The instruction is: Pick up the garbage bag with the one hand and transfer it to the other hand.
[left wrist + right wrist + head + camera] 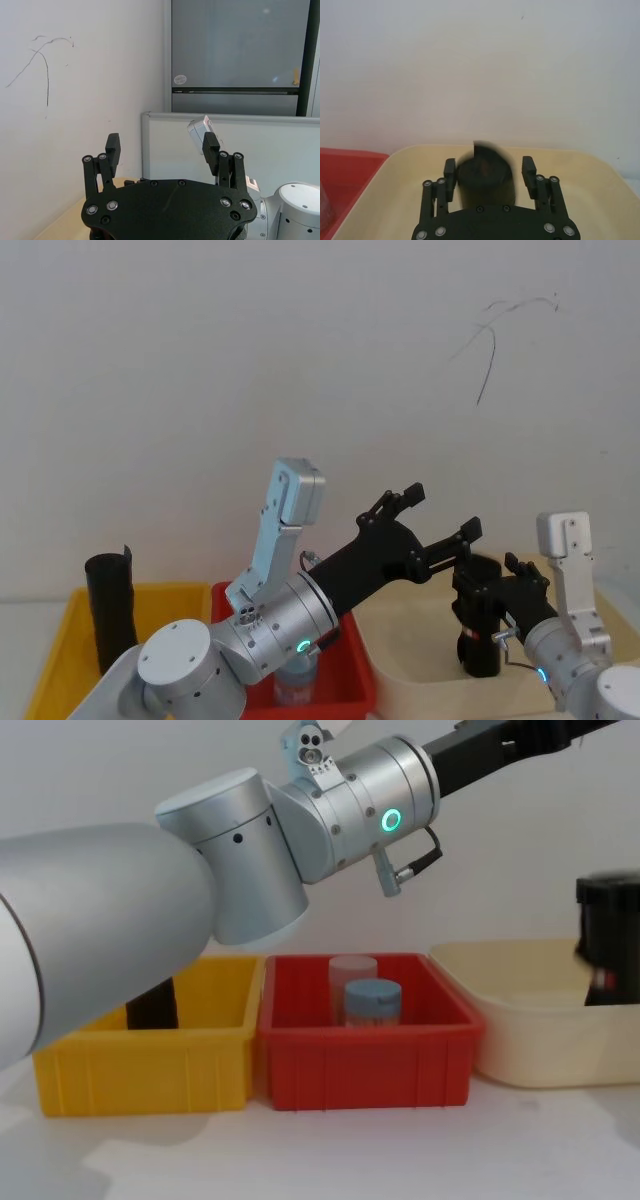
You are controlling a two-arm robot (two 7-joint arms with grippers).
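Your right gripper (490, 585) sits low in the right part of the head view, set around the upper part of the garbage bag (482, 630). You cannot tell whether it is clamped on the roll or only sitting loosely about it. In the right wrist view the bag (485, 182) fills the lower centre, just ahead of the right gripper's palm.

The bag stands upright inside the beige tub (410, 640) at the lower right, with its small red-and-white label near the lower end. You cannot tell whether its base rests on the tub floor. In the chest view the bag (607, 935) shows at the right edge, its lower end hidden behind the tub's rim (520, 1020).

Your left gripper (440, 510) is released, jaws spread wide, holding nothing. It hangs at the centre of the head view, pointing toward the upper right, just up and left of the bag's top and apart from it. In the left wrist view its fingers (113, 147) stand well apart, with bare wall between them. The left arm (390, 790), its green ring lit, crosses the top of the chest view.

Just left of the tub is the red bin (360, 1070), holding a clear jar (352, 972) and a blue-lidded jar (372, 1002). Further left, the yellow bin (140, 1070) holds a crinkled black roll (110, 610) standing upright.
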